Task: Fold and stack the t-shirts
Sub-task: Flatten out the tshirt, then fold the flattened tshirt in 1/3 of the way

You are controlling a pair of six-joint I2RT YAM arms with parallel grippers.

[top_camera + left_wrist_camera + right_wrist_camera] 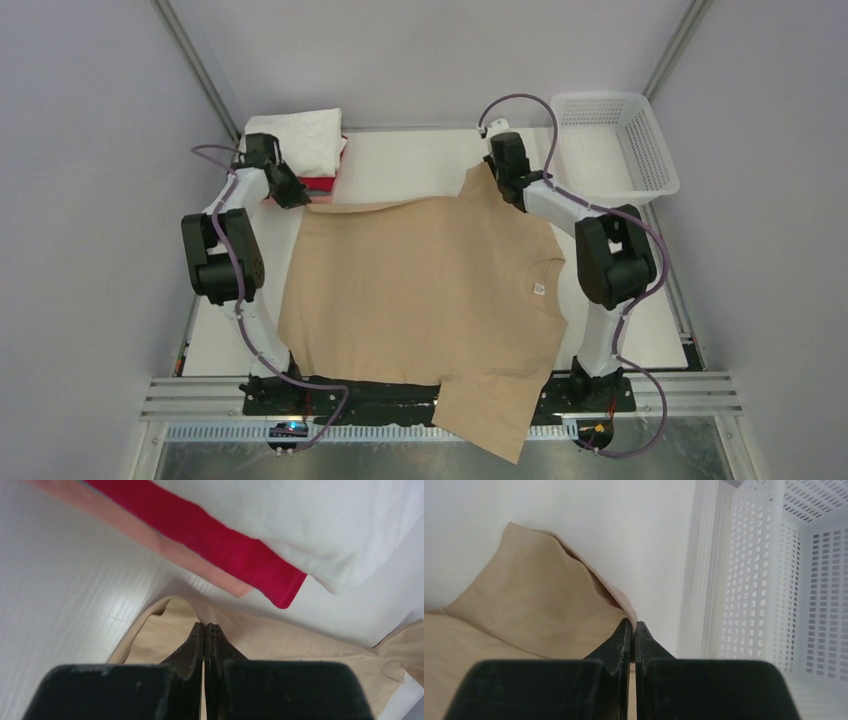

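A white plastic mesh basket [615, 140] stands upright at the far right corner of the white counter [420, 160], its perforated walls pierced with rows of small square holes. Ribbed aluminium rails [700, 395] run along the counter's near edge. Plain grey walls [90, 200] stand on both sides.

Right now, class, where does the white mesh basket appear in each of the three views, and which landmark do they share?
Top external: white mesh basket at the upper right.
Left wrist: not in it.
Right wrist: white mesh basket fills the right side.
Shared landmark: the tan t-shirt, visible in all three views.
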